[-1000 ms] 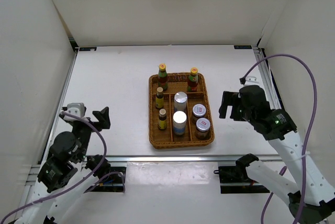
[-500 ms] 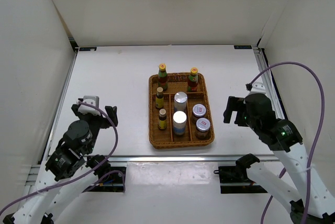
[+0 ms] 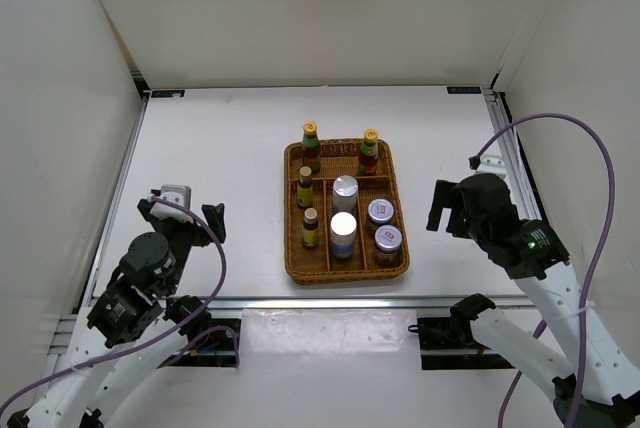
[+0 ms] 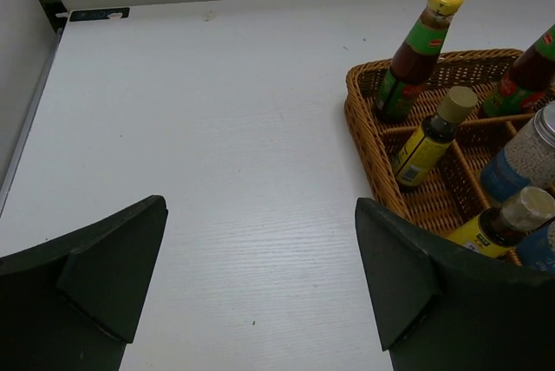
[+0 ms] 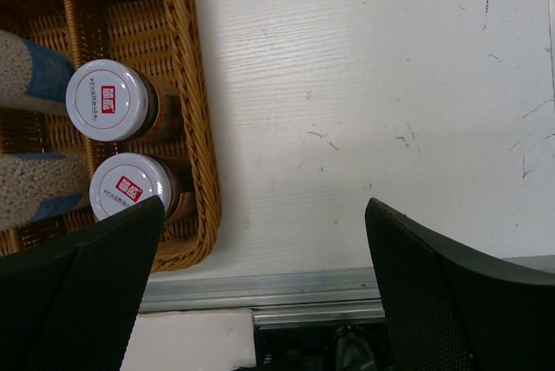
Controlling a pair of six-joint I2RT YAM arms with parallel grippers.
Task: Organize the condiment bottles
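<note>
The condiment bottles all stand in the brown wicker tray (image 3: 291, 253). Two red-green sauce bottles (image 3: 311, 146) (image 3: 369, 151) fill the far compartments. Two tiny yellow-labelled brown bottles (image 3: 305, 187) (image 3: 311, 228) stand down the left side. Two tall silver-lidded jars (image 3: 345, 193) (image 3: 343, 233) occupy the middle and two short jars (image 3: 380, 212) (image 3: 387, 240) the right. My left gripper (image 3: 181, 216) (image 4: 260, 276) hangs open left of the tray, over bare table. My right gripper (image 3: 448, 206) (image 5: 264, 284) hangs open right of the tray, holding nothing; the short jars (image 5: 108, 100) (image 5: 130, 187) show beside its left finger.
White walls close in the table on the left, right and far sides. A metal rail (image 5: 260, 289) runs along the near edge, with the arm bases below it. A purple cable (image 3: 590, 178) loops above the right arm.
The left gripper has moved a little right and down, turning toward the tray. The right gripper has drawn back slightly toward the near edge. The bottles have not moved.
</note>
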